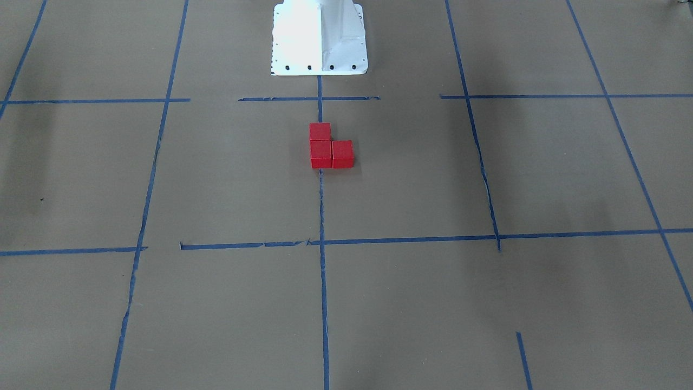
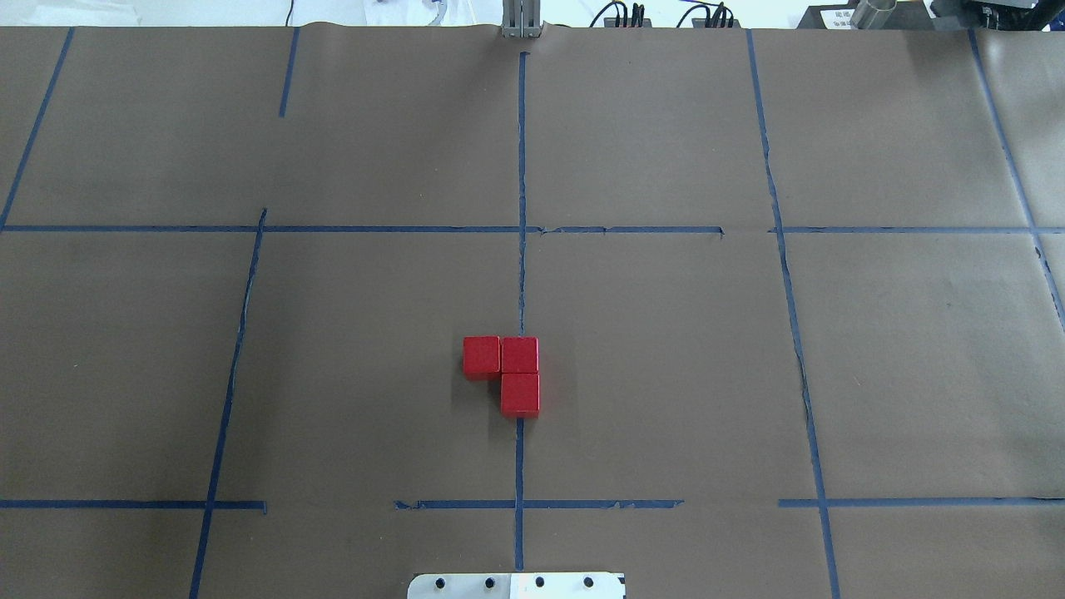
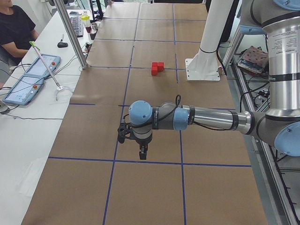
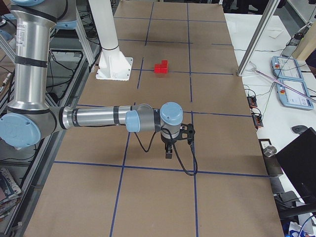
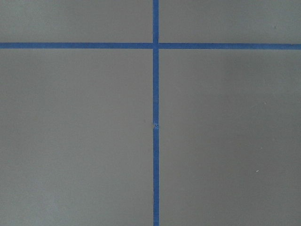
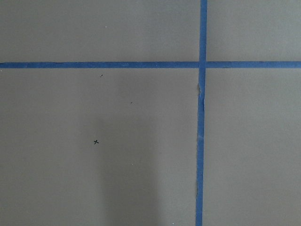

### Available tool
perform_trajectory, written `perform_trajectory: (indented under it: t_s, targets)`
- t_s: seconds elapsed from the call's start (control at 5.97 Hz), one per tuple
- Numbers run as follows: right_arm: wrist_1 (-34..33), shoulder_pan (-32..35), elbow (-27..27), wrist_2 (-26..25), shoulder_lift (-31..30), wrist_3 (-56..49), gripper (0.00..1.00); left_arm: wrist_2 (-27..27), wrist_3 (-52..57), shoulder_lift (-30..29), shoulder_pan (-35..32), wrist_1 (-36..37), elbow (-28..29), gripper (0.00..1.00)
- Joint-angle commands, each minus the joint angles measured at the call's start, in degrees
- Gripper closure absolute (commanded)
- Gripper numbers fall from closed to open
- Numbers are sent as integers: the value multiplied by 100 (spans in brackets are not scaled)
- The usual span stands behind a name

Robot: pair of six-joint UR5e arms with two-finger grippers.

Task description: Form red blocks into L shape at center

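Three red blocks touch each other in an L shape on the centre blue tape line (image 2: 522, 283) of the brown paper. In the overhead view two sit side by side (image 2: 481, 356) (image 2: 519, 355) and the third (image 2: 520, 394) lies nearer the robot base. They also show in the front view (image 1: 320, 154), the left view (image 3: 157, 68) and the right view (image 4: 161, 66). My left gripper (image 3: 142, 152) hangs over the table's left end, far from the blocks. My right gripper (image 4: 168, 152) hangs over the right end. I cannot tell whether either is open or shut.
The white robot base (image 1: 319, 38) stands just behind the blocks. Blue tape lines grid the brown paper. An operator (image 3: 14, 28) sits at a side table with tablets (image 3: 30, 79). Both wrist views show only paper and tape crossings.
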Motion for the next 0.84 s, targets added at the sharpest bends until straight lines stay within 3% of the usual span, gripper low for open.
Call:
perform_trajectory:
  t_s: [0.0, 0.67]
  targets:
    - [-23, -5, -23, -345, 95, 9, 0, 244, 112, 0, 1, -1, 6, 0]
    - [-50, -22, -111, -401, 157, -26, 0, 229, 113, -35, 10, -1, -46, 0]
